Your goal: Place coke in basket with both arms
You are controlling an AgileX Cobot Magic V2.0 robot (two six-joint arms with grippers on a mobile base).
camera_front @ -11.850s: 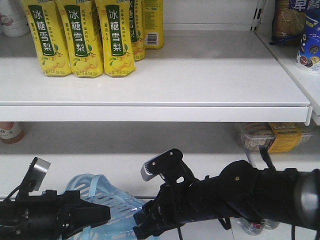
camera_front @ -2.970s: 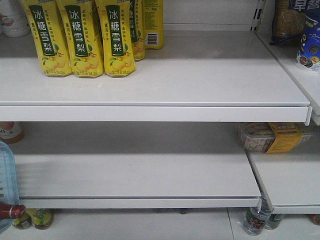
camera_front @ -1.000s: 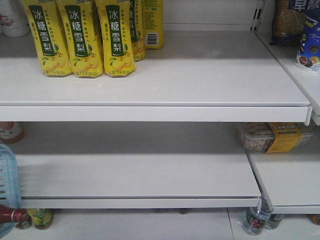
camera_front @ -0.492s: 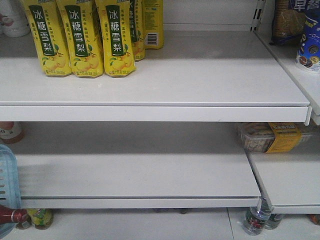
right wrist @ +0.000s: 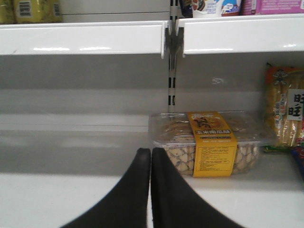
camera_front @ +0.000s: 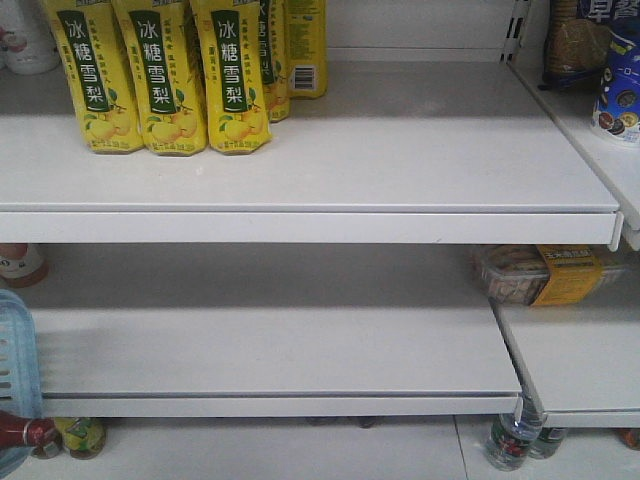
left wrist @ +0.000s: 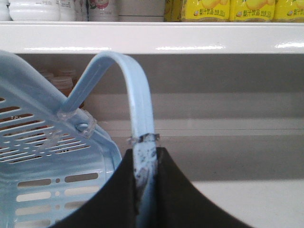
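Observation:
The light blue basket (left wrist: pixel 42 156) hangs at the left of the left wrist view. My left gripper (left wrist: pixel 145 151) is shut on its looped handle (left wrist: pixel 137 95). In the front view only a strip of the basket (camera_front: pixel 12 360) shows at the left edge. At its lower end a red bottle end (camera_front: pixel 18 432) pokes out, seemingly the coke. I cannot tell whether it lies inside the basket. My right gripper (right wrist: pixel 151 153) is shut on nothing, low over a white shelf. Neither arm shows in the front view.
Yellow drink bottles (camera_front: pixel 160 80) stand at the upper shelf's back left. A clear snack box with a yellow label (right wrist: pixel 209 142) lies just ahead and right of my right gripper. A shelf upright (right wrist: pixel 172 71) is behind it. Small bottles (camera_front: pixel 515 440) stand under the lower shelf (camera_front: pixel 270 350).
Both arms, in the front view 11.9 s ago, have left it. Since 3 s ago the basket edge and red bottle end shifted slightly right. Nothing moved in the last half second.

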